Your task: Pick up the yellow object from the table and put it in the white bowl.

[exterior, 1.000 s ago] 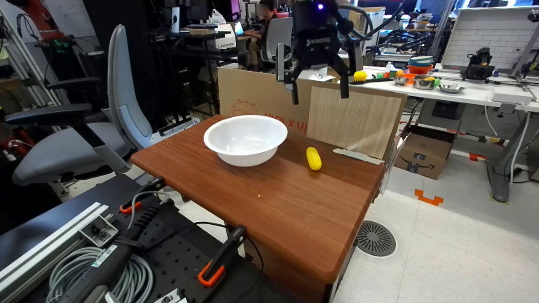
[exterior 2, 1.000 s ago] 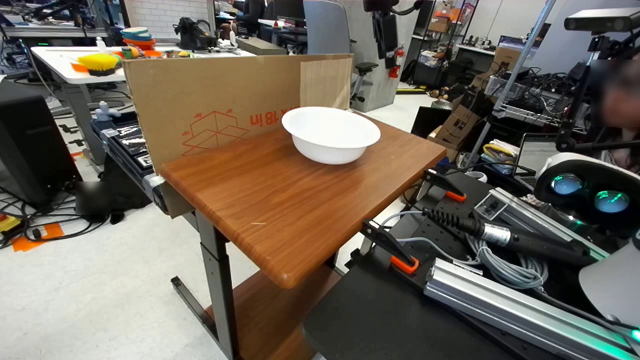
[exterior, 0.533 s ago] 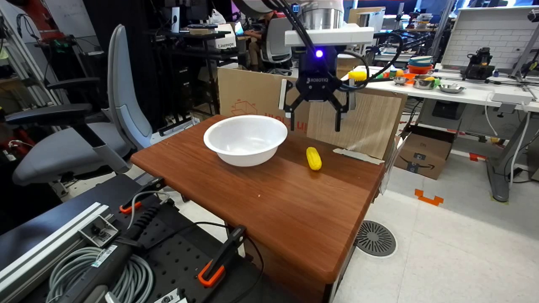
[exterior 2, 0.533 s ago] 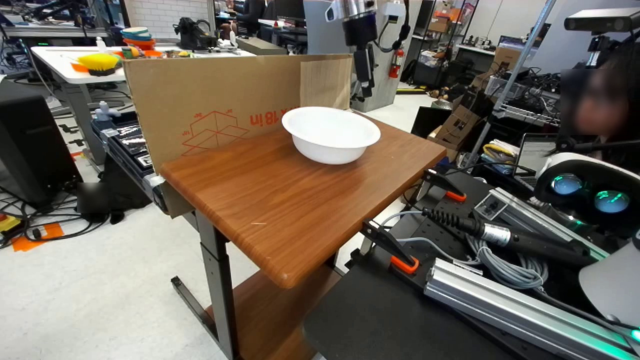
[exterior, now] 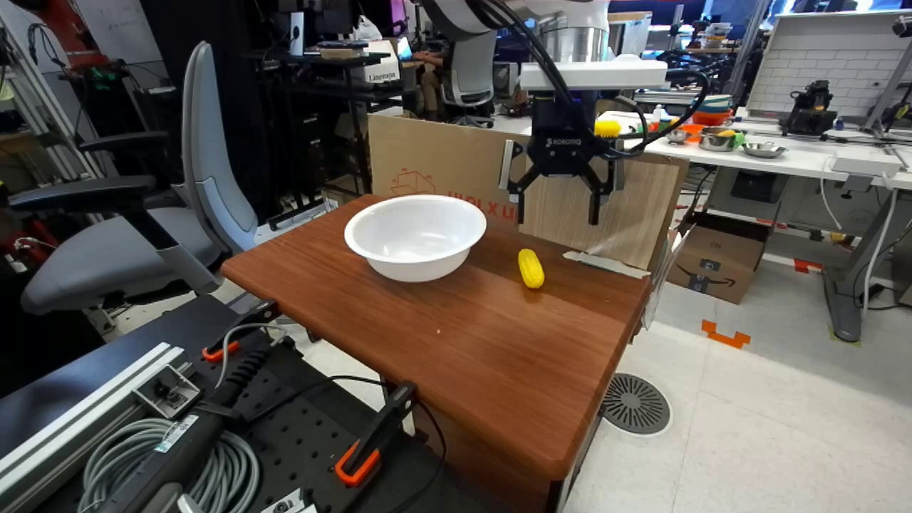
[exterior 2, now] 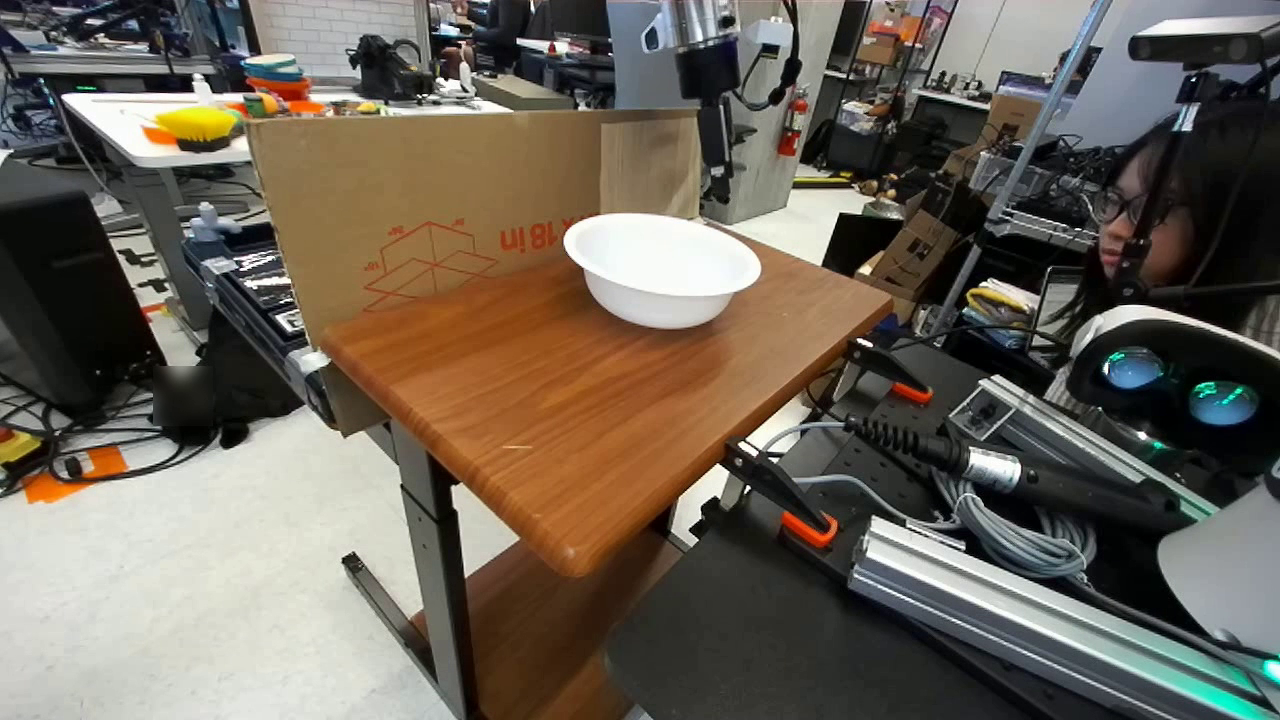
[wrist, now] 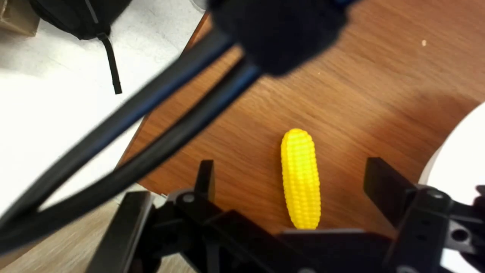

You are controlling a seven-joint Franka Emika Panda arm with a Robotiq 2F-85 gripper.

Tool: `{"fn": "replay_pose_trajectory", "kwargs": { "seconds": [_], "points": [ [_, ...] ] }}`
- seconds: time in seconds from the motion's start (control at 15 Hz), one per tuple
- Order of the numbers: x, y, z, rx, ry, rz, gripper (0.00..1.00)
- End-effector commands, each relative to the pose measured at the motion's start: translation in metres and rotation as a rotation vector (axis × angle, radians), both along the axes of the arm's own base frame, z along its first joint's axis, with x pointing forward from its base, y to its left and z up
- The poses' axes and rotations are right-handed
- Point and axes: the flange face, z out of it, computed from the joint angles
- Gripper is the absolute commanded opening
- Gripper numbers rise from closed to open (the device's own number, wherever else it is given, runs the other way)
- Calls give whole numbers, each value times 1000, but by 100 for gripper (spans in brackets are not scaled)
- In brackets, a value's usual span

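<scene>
Gripper (exterior: 557, 214) spread wide, I hang above the counter (exterior: 456, 356), where, in the wrist view, the bowl (wrist: 460, 163) stands at three o'clock from the corn (wrist: 301, 178).

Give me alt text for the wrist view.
A bright yellow object, shaped like a corn cob, lies on a wooden table, framed by the open end effector, which is not touching it. Part of a white bowl shows at the right edge; two blurred dark cables slant across the left.
</scene>
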Motion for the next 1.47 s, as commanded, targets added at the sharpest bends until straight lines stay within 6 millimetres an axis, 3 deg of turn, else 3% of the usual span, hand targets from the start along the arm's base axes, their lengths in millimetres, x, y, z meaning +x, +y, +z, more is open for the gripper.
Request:
{"fn": "replay_pose_trajectory", "kwargs": {
  "seconds": [0.0,0.47,0.6,0.73,1.0,1.27,1.33,1.4],
  "points": [
    [20,11,-17,12,26,26,100],
    [24,25,-73,1,93,46,100],
    [25,25,-76,3,100,45,100],
    [24,24,-76,5,110,39,74],
    [17,19,-77,3,124,25,42],
    [2,2,-84,-29,148,9,12],
    [-2,-8,-85,-44,160,-1,6],
    [-6,-15,-86,-59,170,-12,7]
  ]
}}
